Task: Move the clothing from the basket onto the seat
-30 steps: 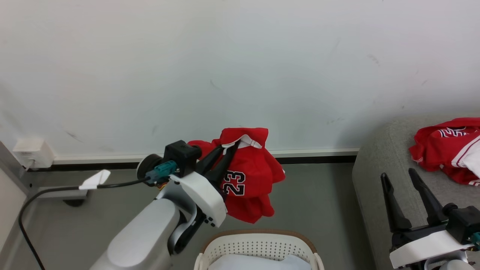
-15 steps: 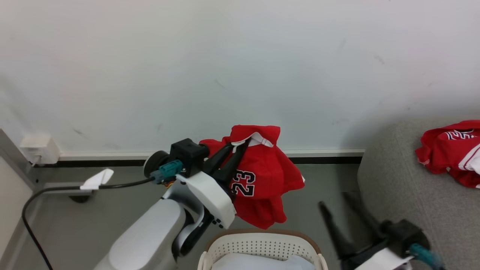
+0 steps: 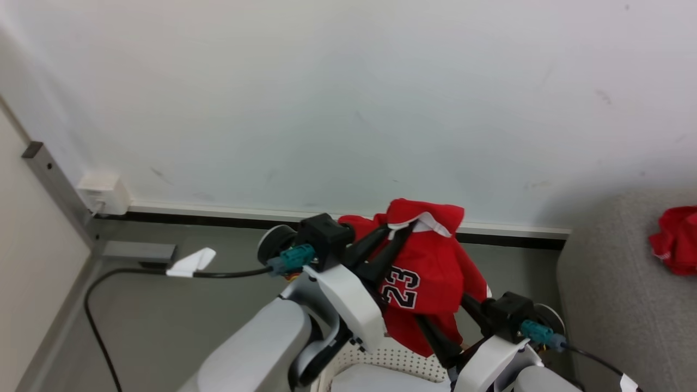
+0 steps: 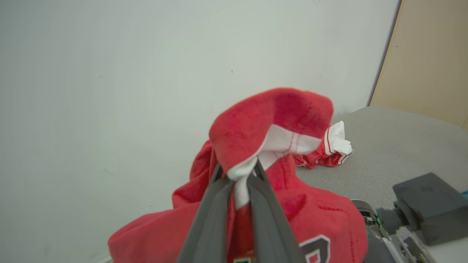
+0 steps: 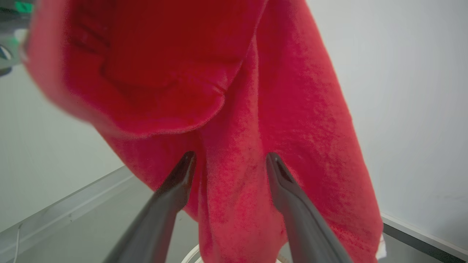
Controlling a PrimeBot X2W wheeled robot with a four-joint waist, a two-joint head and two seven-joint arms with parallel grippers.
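**Jersey lifted over the basket, second claw moving in below**

We hold the jersey (image 3: pixel 430 272) in the air above the basket (image 3: pixel 392 359), clear of its rim. Our left claw (image 4: pixel 237 171) is clamped shut on the white collar trim, so the rest hangs down in loose folds with the number facing us. We judge that this high pinch lets the cloth come free of the basket before it is carried across.

Our right claw (image 5: pixel 230 160) is spread wide lower down, with a finger on either side of a hanging fold. We cannot tell whether the fingers touch it. It looks placed to gather the lower part so that nothing drags.

Inside the basket lies a pale item (image 3: pixel 375 381). The sofa (image 3: pixel 610 305) stands to our right, well apart from the jersey, and a red garment (image 3: pixel 675 239) already lies on it.
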